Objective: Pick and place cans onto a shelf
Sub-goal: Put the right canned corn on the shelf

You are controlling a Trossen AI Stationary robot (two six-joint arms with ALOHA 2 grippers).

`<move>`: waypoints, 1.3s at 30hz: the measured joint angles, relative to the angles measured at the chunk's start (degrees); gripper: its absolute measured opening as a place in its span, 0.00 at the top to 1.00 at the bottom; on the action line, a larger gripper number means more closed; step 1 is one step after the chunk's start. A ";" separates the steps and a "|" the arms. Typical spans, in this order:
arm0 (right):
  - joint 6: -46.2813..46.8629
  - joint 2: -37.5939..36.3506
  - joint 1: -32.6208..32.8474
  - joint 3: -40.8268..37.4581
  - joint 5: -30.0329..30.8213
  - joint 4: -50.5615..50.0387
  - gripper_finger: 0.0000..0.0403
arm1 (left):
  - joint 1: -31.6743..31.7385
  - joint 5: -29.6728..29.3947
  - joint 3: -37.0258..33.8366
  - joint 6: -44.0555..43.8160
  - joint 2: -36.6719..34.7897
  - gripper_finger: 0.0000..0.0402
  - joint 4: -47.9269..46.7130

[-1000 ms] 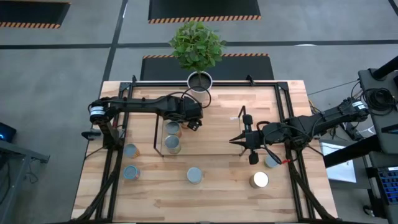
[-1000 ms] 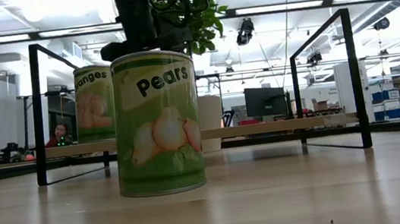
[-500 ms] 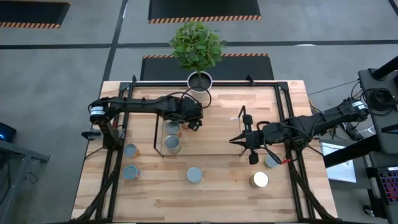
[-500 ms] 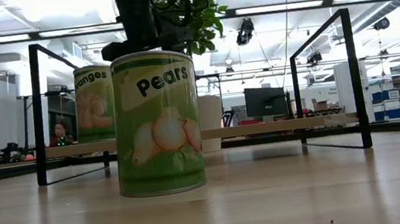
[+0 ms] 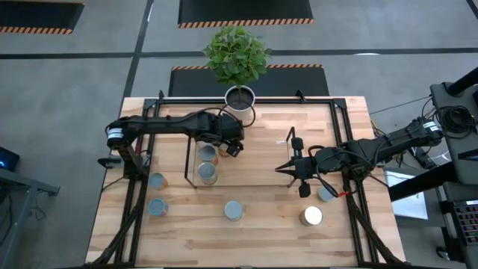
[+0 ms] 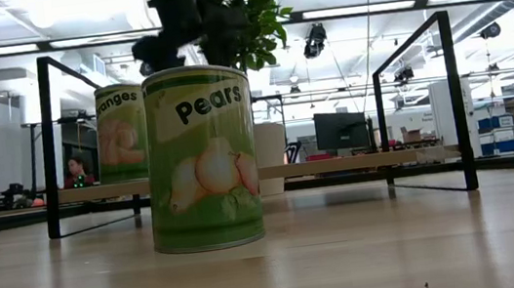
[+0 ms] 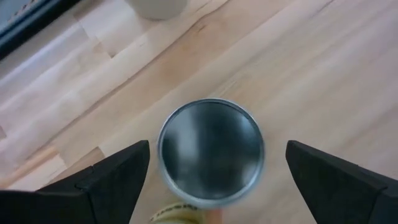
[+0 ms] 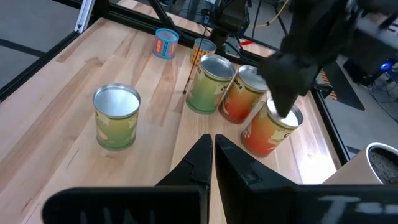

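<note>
My left gripper (image 5: 233, 146) is open and hovers over an orange-sided can (image 8: 272, 127) at the left end of the shelf (image 5: 246, 161). In the left wrist view its fingers stand wide on either side of the can's round silver top (image 7: 211, 149) without touching it. Two more cans (image 5: 208, 155) (image 5: 208, 173) stand beside that can on the shelf. My right gripper (image 5: 282, 169) is shut and empty near the shelf's right end frame. In the low view an "oranges" can (image 6: 123, 131) stands on the shelf board (image 6: 338, 164).
Loose cans stand on the table: two at the left (image 5: 157, 180) (image 5: 157, 207), one at the near middle (image 5: 234, 211), two at the right (image 5: 326, 193) (image 5: 312, 216). A white plant pot (image 5: 240, 97) stands at the far edge. A black frame (image 5: 351, 149) borders the table.
My left gripper has risen a little above the cans at the shelf's left end. The cans have stayed where they were.
</note>
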 joint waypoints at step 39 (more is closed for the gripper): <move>0.02 0.02 0.00 0.00 0.00 -1.14 0.98 | -0.79 -2.01 -4.09 10.45 0.15 1.00 3.81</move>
